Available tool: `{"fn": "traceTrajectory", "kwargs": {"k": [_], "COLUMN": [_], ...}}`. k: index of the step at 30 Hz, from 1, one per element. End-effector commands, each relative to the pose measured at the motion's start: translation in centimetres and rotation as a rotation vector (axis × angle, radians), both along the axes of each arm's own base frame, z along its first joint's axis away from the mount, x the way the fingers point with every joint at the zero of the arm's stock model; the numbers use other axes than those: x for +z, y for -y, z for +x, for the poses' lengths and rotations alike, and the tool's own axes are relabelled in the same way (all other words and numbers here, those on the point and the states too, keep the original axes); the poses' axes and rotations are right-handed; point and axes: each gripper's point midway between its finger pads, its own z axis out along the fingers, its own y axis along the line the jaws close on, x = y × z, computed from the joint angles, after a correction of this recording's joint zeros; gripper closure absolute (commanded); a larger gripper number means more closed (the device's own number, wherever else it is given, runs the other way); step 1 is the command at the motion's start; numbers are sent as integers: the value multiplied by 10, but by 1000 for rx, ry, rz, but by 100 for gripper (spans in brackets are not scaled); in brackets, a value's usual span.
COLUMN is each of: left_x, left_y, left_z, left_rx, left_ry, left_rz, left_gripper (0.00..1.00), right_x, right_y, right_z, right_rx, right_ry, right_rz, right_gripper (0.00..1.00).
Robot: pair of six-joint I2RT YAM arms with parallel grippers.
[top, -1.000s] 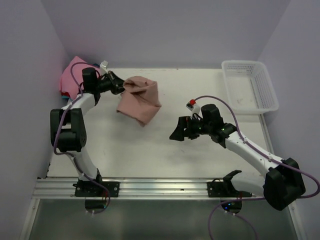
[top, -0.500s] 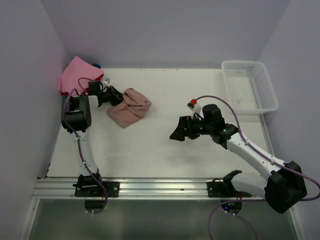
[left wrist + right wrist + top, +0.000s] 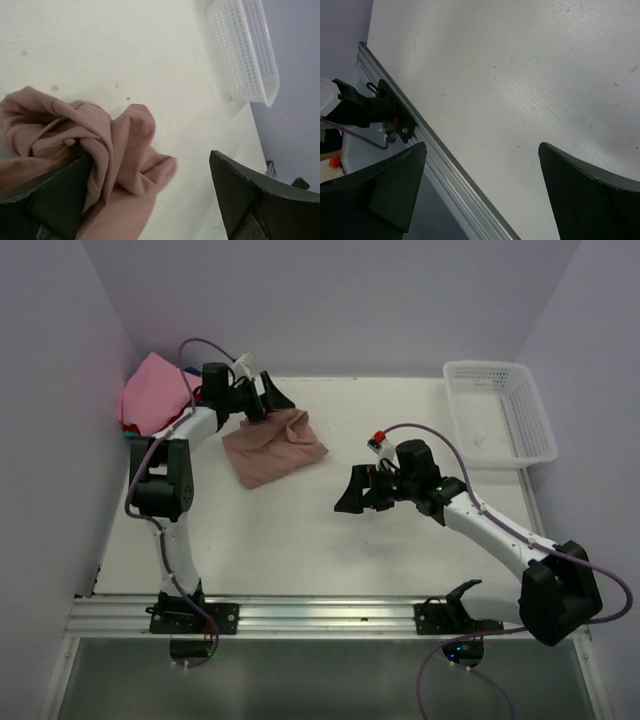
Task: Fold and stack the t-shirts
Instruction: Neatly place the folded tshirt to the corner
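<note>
A dusty-pink t-shirt point(image 3: 276, 447) lies crumpled on the table at the back left. My left gripper point(image 3: 268, 402) stands open at its far edge and holds nothing. In the left wrist view the bunched cloth point(image 3: 105, 150) rests against the left finger point(image 3: 50, 200), and the gap toward the right finger is bare table. A stack of folded t-shirts point(image 3: 150, 395), bright pink on top, sits in the back left corner. My right gripper point(image 3: 352, 496) hovers open over the middle of the table, with only bare table between its fingers point(image 3: 380, 190).
A white lattice basket point(image 3: 500, 415) stands at the back right, also seen from the left wrist point(image 3: 245, 50). The metal rail point(image 3: 445, 165) runs along the near table edge. Lilac walls close in the left, back and right sides.
My left gripper has opened and let go of the dusty-pink t-shirt, which now lies loose on the table. The left arm moved a little to the right. The right arm barely shifted.
</note>
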Motion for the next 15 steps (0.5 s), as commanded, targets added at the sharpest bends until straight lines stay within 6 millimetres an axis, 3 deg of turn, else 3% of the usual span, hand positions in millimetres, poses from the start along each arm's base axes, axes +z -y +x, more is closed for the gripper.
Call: {"fn": "traceTrajectory", "kwargs": {"k": [1, 2, 3, 4, 5, 7, 8, 9, 12, 15], "left_x": [51, 33, 28, 33, 10, 4, -15, -16, -28, -29], "left_y": [12, 10, 6, 2, -4, -14, -22, -30, -51, -62], "left_z": [-22, -37, -43, -51, -68, -82, -95, -96, -101, -105], "left_rx": [-37, -31, -9, 5, 17, 57, 80, 124, 228, 292], "left_ry": [150, 101, 86, 101, 42, 36, -16, -16, -64, -79], "left_rz": [122, 137, 158, 180, 206, 251, 289, 322, 400, 419], "left_gripper": [0, 0, 0, 0, 0, 0, 0, 0, 0, 0], "right_x": [35, 25, 39, 38, 30, 41, 39, 34, 23, 5], "right_y": [-18, -24, -32, -38, -45, -58, -62, -71, -88, -103], "right_z": [29, 35, 45, 51, 62, 84, 93, 113, 146, 171], "right_rx": [30, 50, 61, 66, 64, 66, 56, 43, 25, 18], "right_ry": [104, 76, 104, 102, 86, 113, 108, 103, 73, 24], "right_rz": [37, 24, 42, 44, 40, 51, 40, 28, 8, -3], "right_gripper": [1, 1, 1, 1, 1, 1, 1, 1, 1, 2]}}
